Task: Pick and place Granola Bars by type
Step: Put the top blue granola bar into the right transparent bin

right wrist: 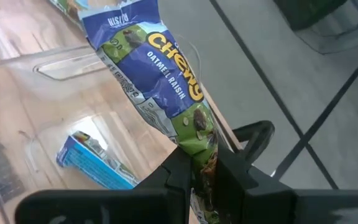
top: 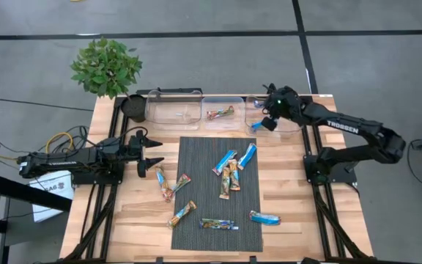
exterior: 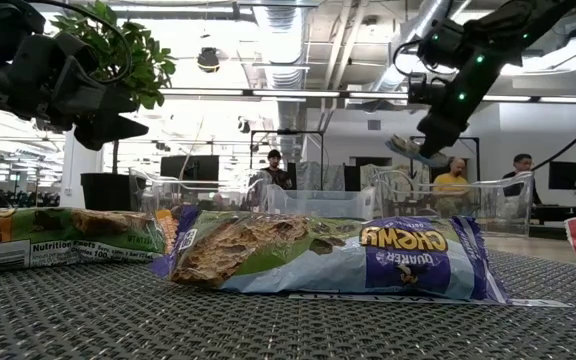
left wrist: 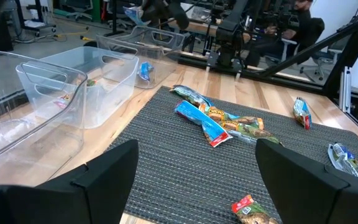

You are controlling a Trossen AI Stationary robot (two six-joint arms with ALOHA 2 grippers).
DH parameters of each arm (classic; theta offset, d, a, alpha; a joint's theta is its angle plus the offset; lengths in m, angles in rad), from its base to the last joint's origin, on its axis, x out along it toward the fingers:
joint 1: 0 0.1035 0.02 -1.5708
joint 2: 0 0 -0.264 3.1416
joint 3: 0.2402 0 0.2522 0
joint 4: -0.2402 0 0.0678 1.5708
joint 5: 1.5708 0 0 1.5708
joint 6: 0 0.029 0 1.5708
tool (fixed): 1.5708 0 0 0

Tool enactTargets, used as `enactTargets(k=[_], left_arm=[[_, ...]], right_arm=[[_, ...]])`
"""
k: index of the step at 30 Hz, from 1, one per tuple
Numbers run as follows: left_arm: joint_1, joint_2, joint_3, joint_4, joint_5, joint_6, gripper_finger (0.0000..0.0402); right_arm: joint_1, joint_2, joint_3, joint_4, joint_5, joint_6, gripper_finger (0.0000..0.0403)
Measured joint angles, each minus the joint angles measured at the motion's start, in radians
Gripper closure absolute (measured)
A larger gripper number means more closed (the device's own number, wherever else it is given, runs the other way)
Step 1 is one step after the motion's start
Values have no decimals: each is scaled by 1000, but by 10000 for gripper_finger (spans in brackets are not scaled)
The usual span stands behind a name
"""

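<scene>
1. Right end effector (top: 268,121) clamped on one end of a blue-and-green Chewy oatmeal raisin bar (right wrist: 160,74), held above the right-hand clear bin (top: 296,126) at about 1 o'clock on the worktop (top: 299,191), presumably so the bar would drop in by type.
2. Seen inside that bin: one bright blue bar (right wrist: 95,165), suggesting the blue sorts were being gathered there.
3. Found in the middle bin (top: 222,112) at 12 o'clock: a tan-orange bar (top: 220,113); left bin (top: 173,106) showing no bar.
4. Left end effector (top: 151,152) hovering at 9 o'clock beside the dark mat (top: 218,191), fingers apart and empty, apparently waiting.
5. Left unsorted on the mat: a crossed cluster of bars (top: 232,169) near centre, others scattered toward 6 and 7 o'clock.
</scene>
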Motion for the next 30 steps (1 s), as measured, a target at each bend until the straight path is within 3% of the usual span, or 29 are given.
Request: enactTargets(k=[19,30], left_arm=[[0,0,0,0,0,0,84],[0,0,0,0,0,0,84]], right_arm=[[-13,182,0,-38,-4,-2,364],[-28,217,0,-60,-4,-49,356]])
